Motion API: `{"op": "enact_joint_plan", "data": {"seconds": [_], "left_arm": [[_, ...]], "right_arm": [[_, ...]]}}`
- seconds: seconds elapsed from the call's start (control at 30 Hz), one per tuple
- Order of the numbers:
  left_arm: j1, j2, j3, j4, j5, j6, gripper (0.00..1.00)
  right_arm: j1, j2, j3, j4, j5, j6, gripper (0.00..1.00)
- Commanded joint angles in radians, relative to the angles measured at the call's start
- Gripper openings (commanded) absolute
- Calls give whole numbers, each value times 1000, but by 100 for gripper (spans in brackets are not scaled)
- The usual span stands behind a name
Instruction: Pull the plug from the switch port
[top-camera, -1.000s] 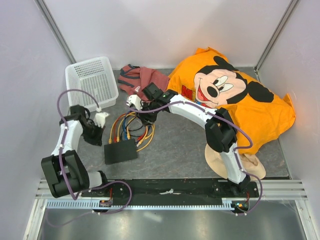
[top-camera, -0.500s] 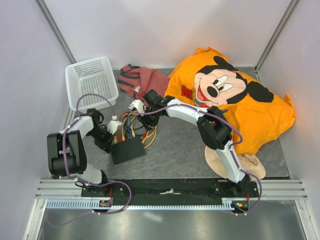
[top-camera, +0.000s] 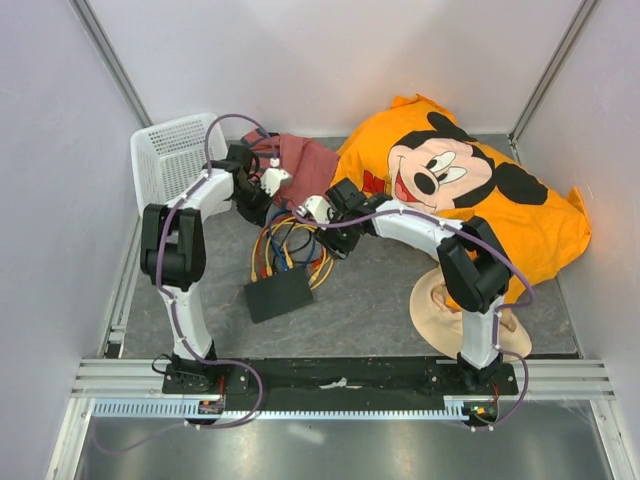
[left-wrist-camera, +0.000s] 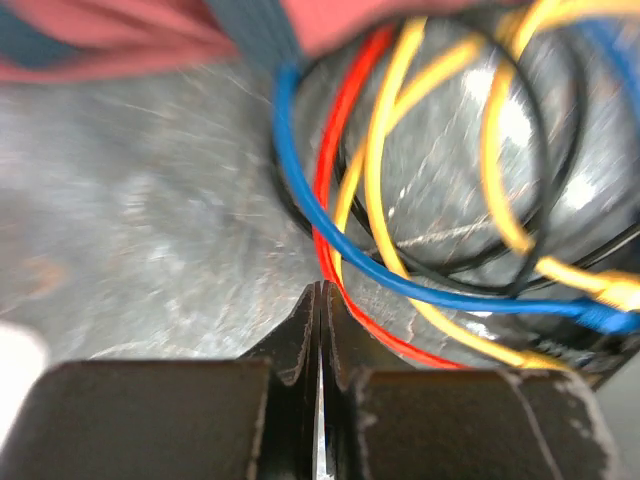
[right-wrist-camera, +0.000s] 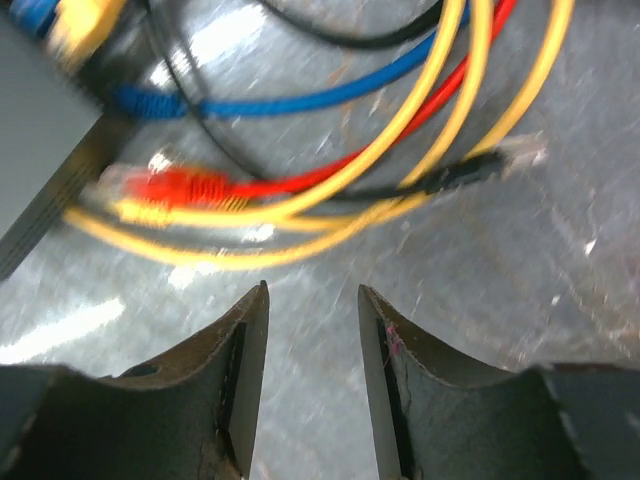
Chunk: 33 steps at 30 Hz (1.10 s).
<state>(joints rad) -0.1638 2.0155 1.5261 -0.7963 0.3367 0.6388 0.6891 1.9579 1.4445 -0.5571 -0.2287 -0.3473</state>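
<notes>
The left arm (top-camera: 195, 205) and right arm (top-camera: 415, 225) are built alike: white tubular links joined by chunky black joints. A purple cable (top-camera: 230, 116) runs along each and loops free. Both bases bolt to a black plate (top-camera: 380, 372) at six o'clock in the top view. A white wrist housing (top-camera: 275, 180) caps each arm. The left gripper (left-wrist-camera: 320, 292) and right gripper (right-wrist-camera: 312, 293) have matte-black fingers (right-wrist-camera: 243, 345), scuffed grey along the edges.

Matte-black switch (top-camera: 278, 294); yellow, red, blue and black cables (top-camera: 290, 262); orange shirt (top-camera: 540, 230) with cartoon-mouse print; white basket (top-camera: 165, 160); grey table (top-camera: 370, 290).
</notes>
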Motion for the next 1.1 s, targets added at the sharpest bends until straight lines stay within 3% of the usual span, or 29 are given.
{"op": "enact_joint_plan", "data": {"seconds": [0.0,0.1,0.23,0.37,0.6,0.83,1.07], "left_arm": [[38,-188,-33,-41,-16,-171,2],[76,-360,-193,-84,-44,-281,2],[147,-457,-352,-188,-15,-422,1],[222,-439,-399,-238,53,-485,2],[247,-393,-385,-244,-36,-584,2],[237,-192,-411,-241,36,-446,2],[192,-112,-406,-287,191,-318,2]], "right_arm": [[9,-112,-45,13,-3,-53,45],[30,-106,-6,-78,-151,-85,40],[85,-48,20,-96,-156,-36,33],[144,7,56,-93,-81,-18,27],[207,68,77,-105,-21,-22,25],[283,65,48,-121,-32,-13,27],[329,78,43,-89,-69,33,29]]}}
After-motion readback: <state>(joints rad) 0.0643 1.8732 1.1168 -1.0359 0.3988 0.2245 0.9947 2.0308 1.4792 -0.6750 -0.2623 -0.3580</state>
